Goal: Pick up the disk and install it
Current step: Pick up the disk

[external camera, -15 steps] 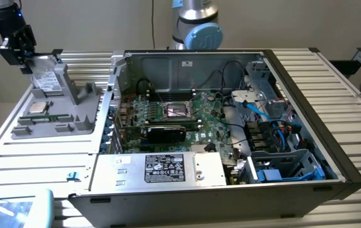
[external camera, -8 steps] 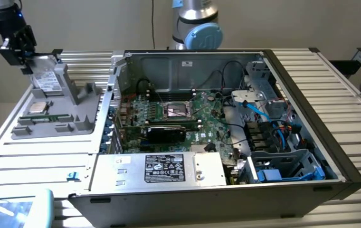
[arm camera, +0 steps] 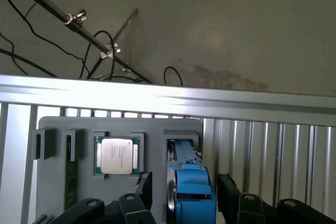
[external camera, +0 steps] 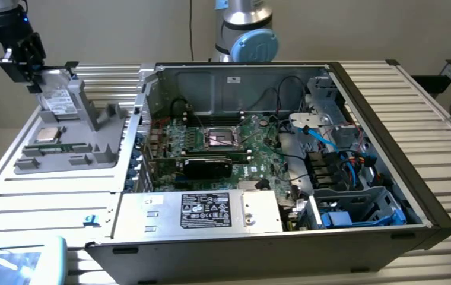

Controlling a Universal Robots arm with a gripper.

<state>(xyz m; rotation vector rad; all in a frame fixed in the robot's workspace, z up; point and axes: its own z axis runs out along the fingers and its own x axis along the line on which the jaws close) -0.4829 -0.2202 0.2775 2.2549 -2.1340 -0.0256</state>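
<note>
A plain beige wall (external camera: 384,29) stands right behind the slatted aluminium table (external camera: 435,113). Beyond the table's edge, black cables (arm camera: 173,68) trail loose over a dull, stained floor (arm camera: 236,30).

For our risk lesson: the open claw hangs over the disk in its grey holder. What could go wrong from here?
1. Little room shows between the claw and the disk's blue frame; slightly off-centre, a finger might strike it.
2. The CPU chip lies in the neighbouring pocket and could get knocked.
</note>
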